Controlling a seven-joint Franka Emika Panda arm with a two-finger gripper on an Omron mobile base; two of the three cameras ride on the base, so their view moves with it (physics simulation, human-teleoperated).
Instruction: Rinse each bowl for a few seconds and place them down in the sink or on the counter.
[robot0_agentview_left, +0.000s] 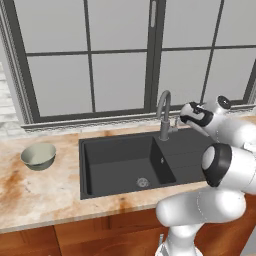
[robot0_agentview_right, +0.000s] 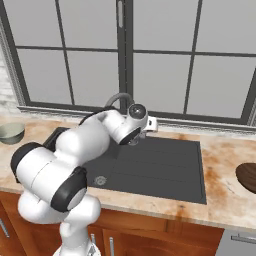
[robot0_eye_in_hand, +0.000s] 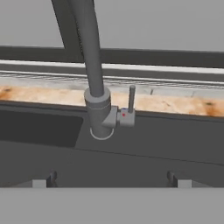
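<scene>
While my end effector (robot0_eye_in_hand: 111, 177) hangs just in front of the tap (robot0_eye_in_hand: 94, 65), its jaws stand spread wide and hold nothing. Hand view: the tap's grey neck rises from a round base on the rear ledge of the sink (robot0_agentview_left: 125, 167); a slim upright lever (robot0_eye_in_hand: 131, 99) projects from the side of that base, between my two fingertips (robot0_eye_in_hand: 174, 178) but beyond them, not yet touched. Left base view: the pale grey-green bowl (robot0_agentview_left: 38, 155) sits upright on the desk (robot0_agentview_left: 40, 192) well apart from the sink's left rim. Right base view: the dark brown bowl (robot0_agentview_right: 248, 177) rests on the desk to the right of the sink, cut by the frame edge. Step in hand, as I judge it: reaching for the lever to start the water, with neither bowl yet rinsed. Next move calls for a short advance until the lever stands between the fingertips, then a push or light pinch to swing it
</scene>
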